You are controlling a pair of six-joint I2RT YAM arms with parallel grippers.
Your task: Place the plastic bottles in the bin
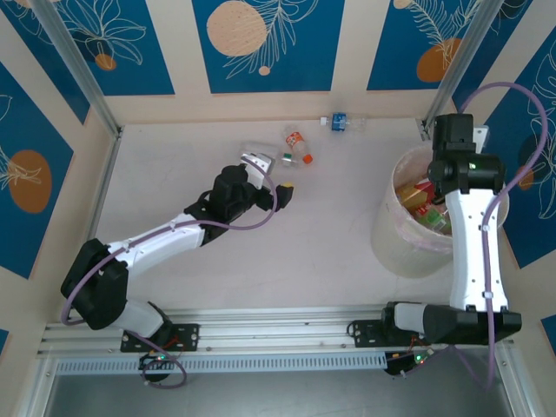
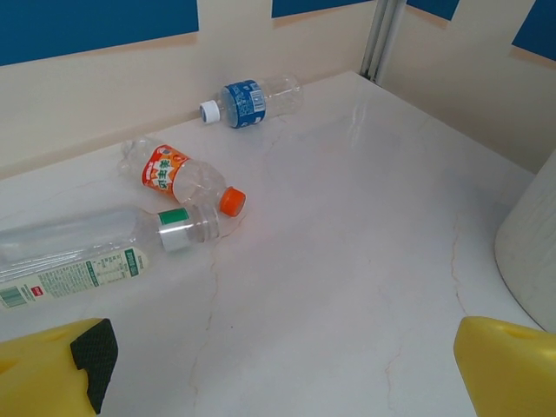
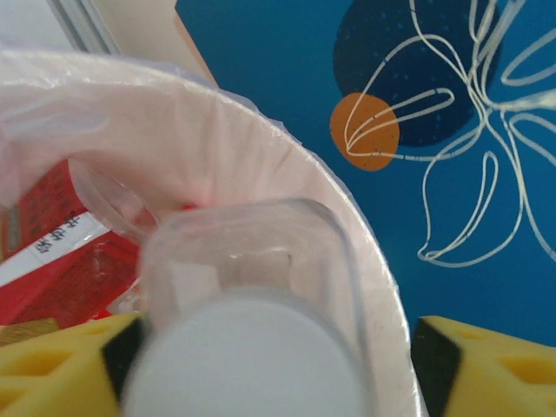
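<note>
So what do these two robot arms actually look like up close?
The left arm and right arm match: smooth white shells between bulky black joints, each trailed by a looping lilac cable. A small green light glows on the right arm's upper joint. The left end effector and right end effector have blocky yellow fingers with black pads.

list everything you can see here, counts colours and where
blue-label bottle: 1, clear, white cap, by the far wall
orange-cap bottle: 1, clear, lying on the table
green-band bottle: 1, clear, nearest the left gripper
items in bin: several, mostly red, yellow and green packaging, count unclear
bin: 1, pale pinkish-white, right side
table: 1, white marbled
wall panels: blue, orange-and-white prints
left gripper: yellow, open, facing the lying bottles
right gripper: yellow, over the bin, clear bottle between its fingers, gap on one side
</note>
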